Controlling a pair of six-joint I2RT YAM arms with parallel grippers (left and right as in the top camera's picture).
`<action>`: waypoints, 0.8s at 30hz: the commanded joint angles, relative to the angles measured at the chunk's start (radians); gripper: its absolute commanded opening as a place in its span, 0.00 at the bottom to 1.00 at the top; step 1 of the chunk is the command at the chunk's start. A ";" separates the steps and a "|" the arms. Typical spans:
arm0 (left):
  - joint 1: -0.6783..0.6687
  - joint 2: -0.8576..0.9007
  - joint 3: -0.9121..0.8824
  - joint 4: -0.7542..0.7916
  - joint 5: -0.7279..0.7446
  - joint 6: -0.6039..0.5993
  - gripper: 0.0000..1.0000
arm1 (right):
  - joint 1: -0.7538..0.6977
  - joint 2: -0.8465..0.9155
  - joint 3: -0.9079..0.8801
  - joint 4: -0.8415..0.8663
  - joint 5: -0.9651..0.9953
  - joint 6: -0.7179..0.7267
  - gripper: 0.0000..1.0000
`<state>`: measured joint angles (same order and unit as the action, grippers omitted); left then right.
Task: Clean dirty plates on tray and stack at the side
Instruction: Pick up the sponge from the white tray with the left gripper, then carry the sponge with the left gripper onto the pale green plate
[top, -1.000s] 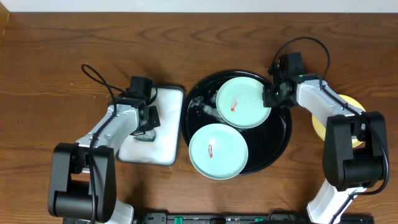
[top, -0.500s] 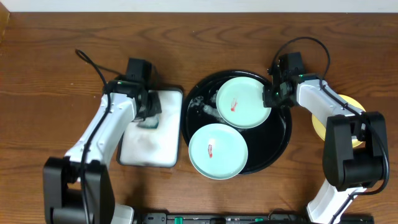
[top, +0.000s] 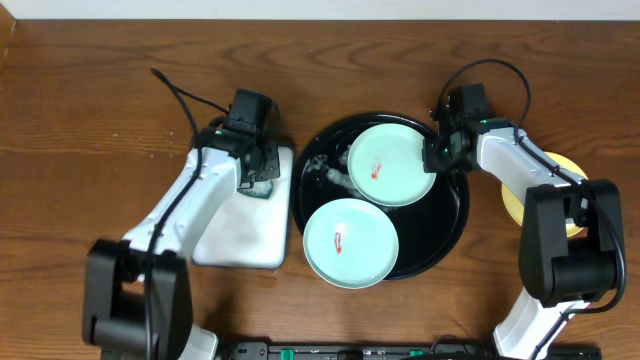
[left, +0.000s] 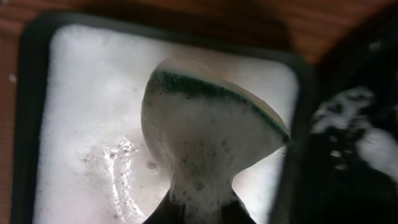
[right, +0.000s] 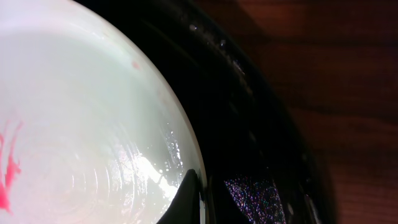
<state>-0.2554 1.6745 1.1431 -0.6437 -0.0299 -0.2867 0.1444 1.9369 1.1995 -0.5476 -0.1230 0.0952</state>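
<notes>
Two pale mint green plates lie on the black tray (top: 450, 222), each with a red smear: a far one (top: 392, 162) and a near one (top: 350, 243). A yellow plate (top: 563, 166) lies on the table right of the tray, mostly hidden by the right arm. My right gripper (top: 437, 152) is shut on the far mint plate's right rim (right: 93, 112), one finger on top of it (right: 198, 186). My left gripper (top: 254, 180) is shut on a foamy sponge (left: 208, 134) with a green top, held over the white sponge dish (top: 238, 215) near the tray's left rim.
The sponge dish (left: 81, 124) holds white foam and has a dark rim. A patch of suds (top: 330, 172) lies on the tray left of the far plate. Bare wooden table (top: 90, 120) surrounds everything.
My left gripper has moved with the sponge from the dish's near-left part toward its far right corner, closer to the tray. The right arm and plates have not moved.
</notes>
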 joint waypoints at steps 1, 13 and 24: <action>0.002 0.045 -0.006 0.010 -0.009 0.012 0.07 | 0.007 0.035 -0.021 -0.025 0.013 0.005 0.01; -0.098 0.030 0.151 0.198 0.385 -0.187 0.08 | 0.007 0.035 -0.021 -0.029 0.013 0.005 0.01; -0.357 0.259 0.151 0.610 0.378 -0.330 0.07 | 0.007 0.035 -0.021 -0.029 0.013 0.005 0.01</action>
<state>-0.5800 1.8526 1.2846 -0.0803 0.3370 -0.5198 0.1444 1.9369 1.2015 -0.5533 -0.1230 0.0959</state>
